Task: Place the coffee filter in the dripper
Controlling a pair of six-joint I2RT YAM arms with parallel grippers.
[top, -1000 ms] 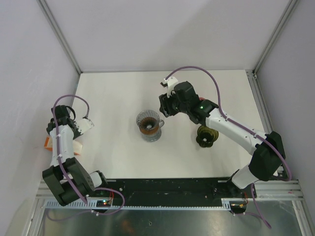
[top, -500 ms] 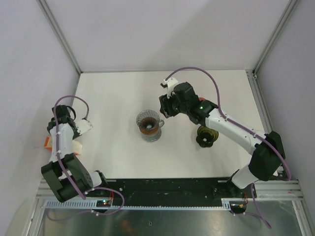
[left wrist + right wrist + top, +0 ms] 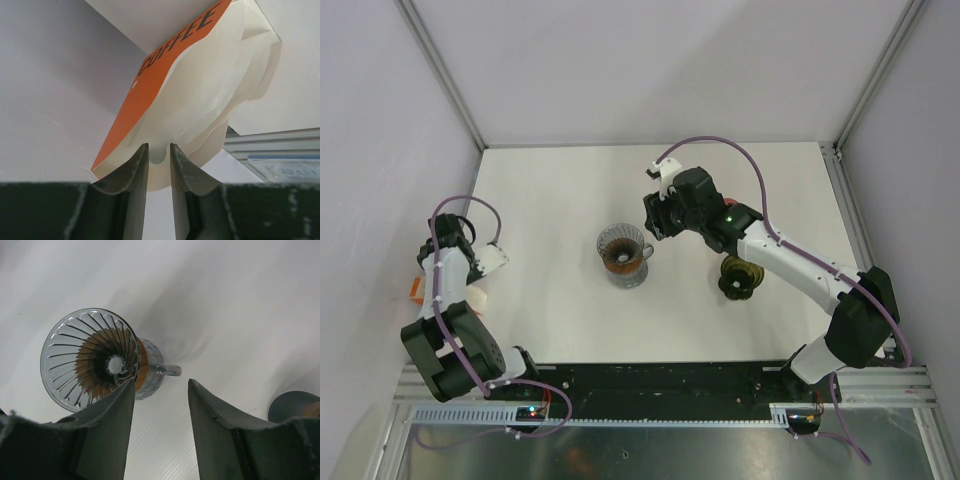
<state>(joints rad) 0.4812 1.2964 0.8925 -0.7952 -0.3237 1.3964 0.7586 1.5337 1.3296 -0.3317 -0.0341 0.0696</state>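
left gripper narrowed to slit, coffee filter edge sat between its tips, orange pack behind; real pinch couldn't tell. right gripper spread wide, dripper stood just ahead, off its left finger.

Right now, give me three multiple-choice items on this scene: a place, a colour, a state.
1. Where does the dripper stand?
A. Near the table's middle
B. At the table's far right corner
C. At the table's left edge

2. What colour is the band marked COFFEE on the coffee filter pack?
A. Blue
B. Green
C. Orange

3. How is the right gripper?
A. Shut on the dripper's handle
B. Open, holding nothing
C. Shut on a filter

Answers:
1. A: the top view shows it standing free mid-table.
2. C: the left wrist view shows the orange band.
3. B: its fingers stand well apart in the right wrist view.
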